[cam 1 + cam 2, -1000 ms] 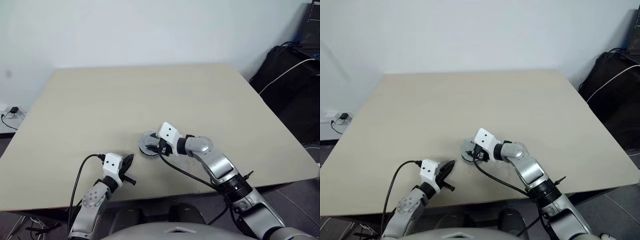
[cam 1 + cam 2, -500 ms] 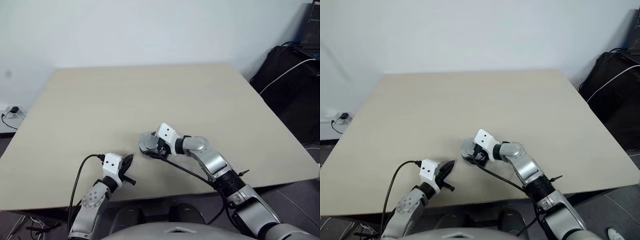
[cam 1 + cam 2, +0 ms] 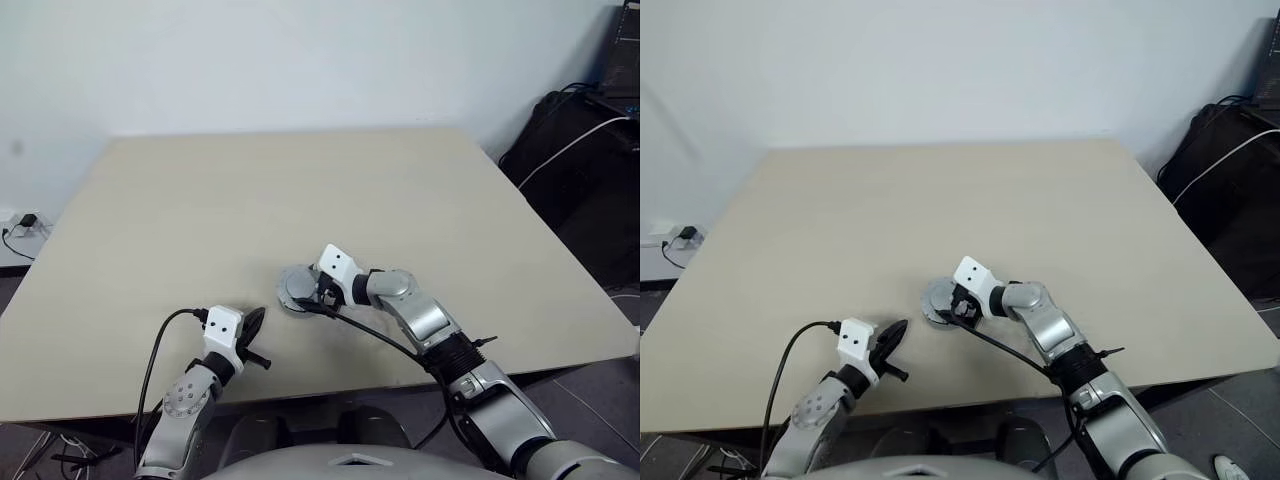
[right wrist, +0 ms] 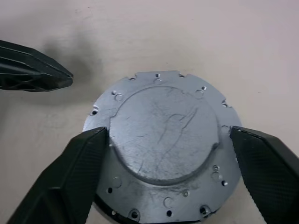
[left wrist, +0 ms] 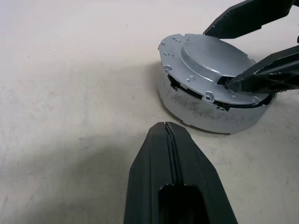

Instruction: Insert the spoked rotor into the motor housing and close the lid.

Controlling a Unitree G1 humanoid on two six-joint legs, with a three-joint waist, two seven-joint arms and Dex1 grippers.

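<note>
Since the earlier frame, our right gripper [image 3: 312,293] had sunk lower over the lid [image 3: 297,285].
Head view: the assembly lay on the table [image 3: 300,200], at one o'clock from our left gripper [image 3: 255,322], the right arm nearer. Left wrist: its fingers pressed together, lid askew on the motor housing [image 5: 205,109]. Right wrist: fingers [image 4: 70,177] spread, straddling the lid at three and nine o'clock.

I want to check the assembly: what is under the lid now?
The lid lies plain side up on a silver round body. A thin dark gap shows along the near rim. Whatever is inside is covered, so the rotor cannot be confirmed.
</note>
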